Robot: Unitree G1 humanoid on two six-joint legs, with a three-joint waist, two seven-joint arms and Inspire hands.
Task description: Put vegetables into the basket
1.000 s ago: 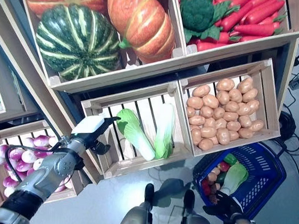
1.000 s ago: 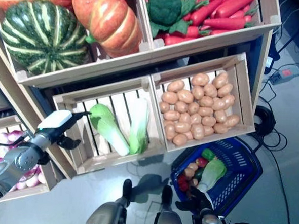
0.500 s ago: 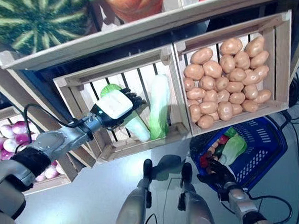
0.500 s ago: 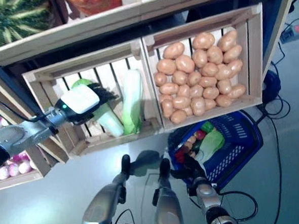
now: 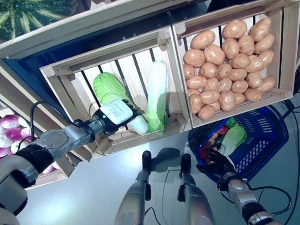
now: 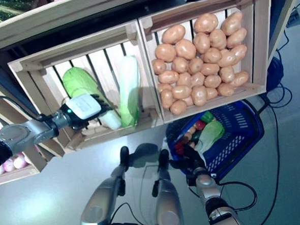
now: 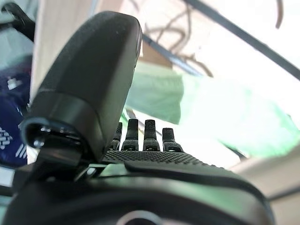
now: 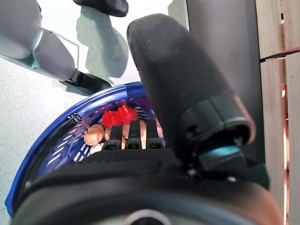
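Observation:
A leafy green cabbage (image 5: 106,85) lies in the middle slatted crate (image 5: 71,69), beside a second, longer one (image 5: 156,95). My left hand (image 5: 115,112) reaches into that crate. Its straight fingers lie over the first cabbage's pale stalk (image 5: 138,125). The left wrist view shows the same green leaf (image 7: 225,117) past the fingers. The blue basket (image 5: 264,145) sits lower right, holding a cabbage (image 5: 233,139) and small red and brown vegetables. My right hand (image 5: 214,162) is open over its near rim (image 8: 42,159), and red pieces (image 8: 117,116) show beyond it.
A crate of potatoes (image 5: 229,61) stands right of the cabbage crate, just above the basket. A striped green squash (image 5: 24,5) sits on the shelf above. Purple turnips (image 5: 6,134) fill a crate at the far left. Grey floor lies below the crates.
The camera has tilted down and closer to the crates. My left hand moved from outside the crate's left edge into it and onto the cabbage. My right hand stays at the basket.

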